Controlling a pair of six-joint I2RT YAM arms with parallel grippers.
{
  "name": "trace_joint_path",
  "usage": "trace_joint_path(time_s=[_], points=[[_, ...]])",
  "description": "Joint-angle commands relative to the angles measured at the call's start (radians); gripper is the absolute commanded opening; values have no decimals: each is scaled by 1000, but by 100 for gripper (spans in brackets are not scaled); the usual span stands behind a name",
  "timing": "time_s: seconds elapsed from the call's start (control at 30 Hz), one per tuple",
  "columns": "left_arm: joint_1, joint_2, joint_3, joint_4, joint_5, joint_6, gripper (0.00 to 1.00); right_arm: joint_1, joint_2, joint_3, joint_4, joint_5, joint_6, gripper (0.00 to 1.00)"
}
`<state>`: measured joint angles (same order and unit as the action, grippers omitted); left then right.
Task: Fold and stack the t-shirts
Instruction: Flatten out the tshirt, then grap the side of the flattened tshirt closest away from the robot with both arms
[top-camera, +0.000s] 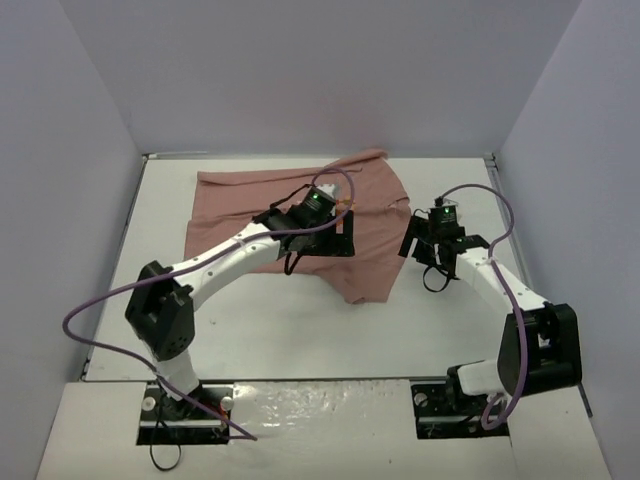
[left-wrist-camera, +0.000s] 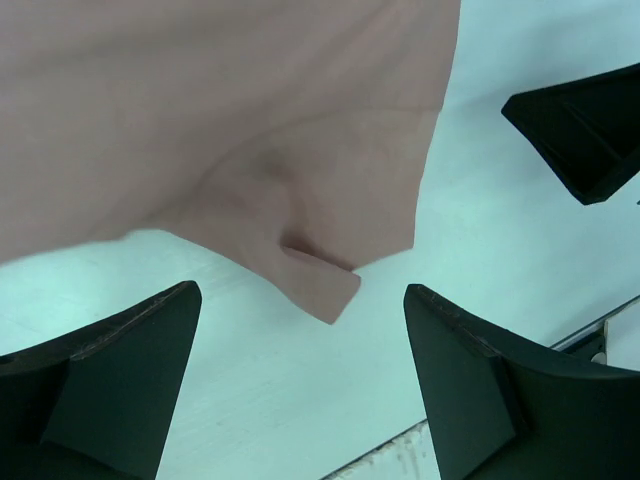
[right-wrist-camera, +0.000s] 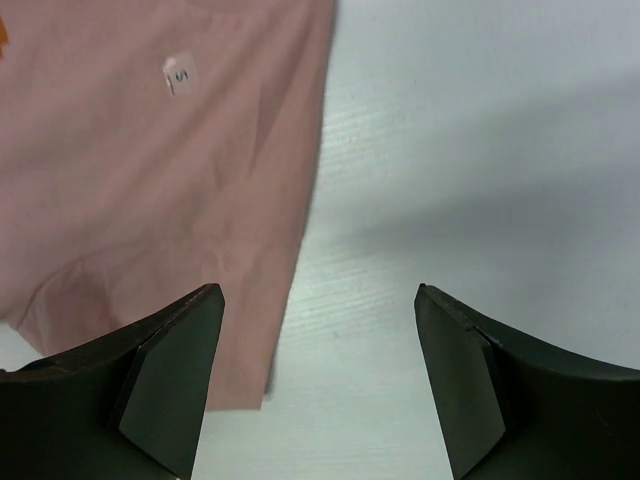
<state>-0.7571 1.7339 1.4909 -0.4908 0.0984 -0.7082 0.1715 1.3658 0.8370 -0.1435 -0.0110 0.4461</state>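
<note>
A dusty-pink t-shirt (top-camera: 240, 200) lies spread at the back middle of the white table (top-camera: 300, 335). My left gripper (top-camera: 340, 235) hovers over its right half. In the left wrist view the shirt (left-wrist-camera: 200, 120) fills the upper left, and a small folded-over corner (left-wrist-camera: 325, 285) points toward my open left gripper (left-wrist-camera: 300, 292), which holds nothing. My right gripper (top-camera: 412, 245) stands just off the shirt's right edge. In the right wrist view it (right-wrist-camera: 318, 290) is open and empty over bare table, with the shirt's straight edge (right-wrist-camera: 300, 200) beside its left finger and a small white size tag (right-wrist-camera: 180, 73) on the cloth.
Grey walls (top-camera: 80, 150) close the table in on the left, back and right. A finger of the right gripper (left-wrist-camera: 590, 140) shows at the upper right of the left wrist view. A metal strip (left-wrist-camera: 600, 330) marks the table's edge there.
</note>
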Motion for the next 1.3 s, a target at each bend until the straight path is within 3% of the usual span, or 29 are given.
trace_joint_path(time_s=[0.0,0.3,0.7,0.83,0.9,0.97,1.13,1.27], points=[[-56,46,24,31,-37,-148,80,2,-133,-53,19,-17,59,75],[-121,88,-43,31,-52,-245,66,0,-231,-128,-6,-33,78,75],[-152,170,-64,33,-19,-293,51,3,-248,-155,-11,-56,72,75],[-152,171,-82,52,-12,-306,37,4,-244,-169,-11,-74,72,75],[-151,164,-74,53,-14,-299,15,5,-230,-173,-11,-95,66,75],[-151,154,-62,47,-25,-282,1,7,-213,-171,-10,-118,62,74],[-135,113,-6,10,-85,-216,0,42,-153,-148,-6,-151,46,63],[-97,93,8,0,-91,-174,0,66,-83,-119,0,-193,32,41]])
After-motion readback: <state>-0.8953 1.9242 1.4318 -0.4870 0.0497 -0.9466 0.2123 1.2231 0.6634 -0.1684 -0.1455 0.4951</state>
